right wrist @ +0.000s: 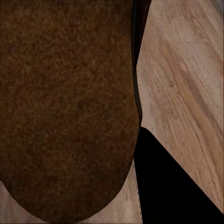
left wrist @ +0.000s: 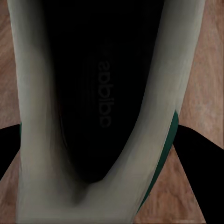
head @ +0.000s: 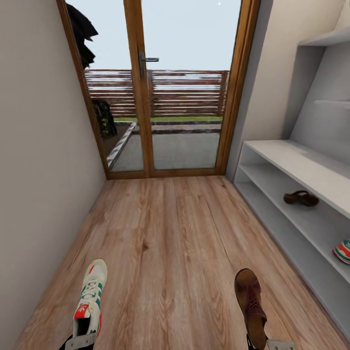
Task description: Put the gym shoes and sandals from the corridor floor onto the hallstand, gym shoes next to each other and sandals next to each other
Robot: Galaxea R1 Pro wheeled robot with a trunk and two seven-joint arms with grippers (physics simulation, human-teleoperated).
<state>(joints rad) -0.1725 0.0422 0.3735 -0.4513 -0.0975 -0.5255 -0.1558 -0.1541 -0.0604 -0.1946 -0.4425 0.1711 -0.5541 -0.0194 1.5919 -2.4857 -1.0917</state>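
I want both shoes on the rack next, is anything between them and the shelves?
Nothing visible. The sneaker and sandal sit at the grippers, and only bare floor lies before the rack. One sandal and one sneaker are already on its shelf.

Narrow corridor, plain pale walls (head: 34, 146), wood-framed glass door (head: 170, 87), slatted fence (head: 184, 92) outside

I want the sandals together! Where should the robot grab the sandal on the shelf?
Probably across its narrow sides near the straps, coming in from the open front of the hallstand: the sandal lies flat, front to back on the tier, with the bench close overhead.
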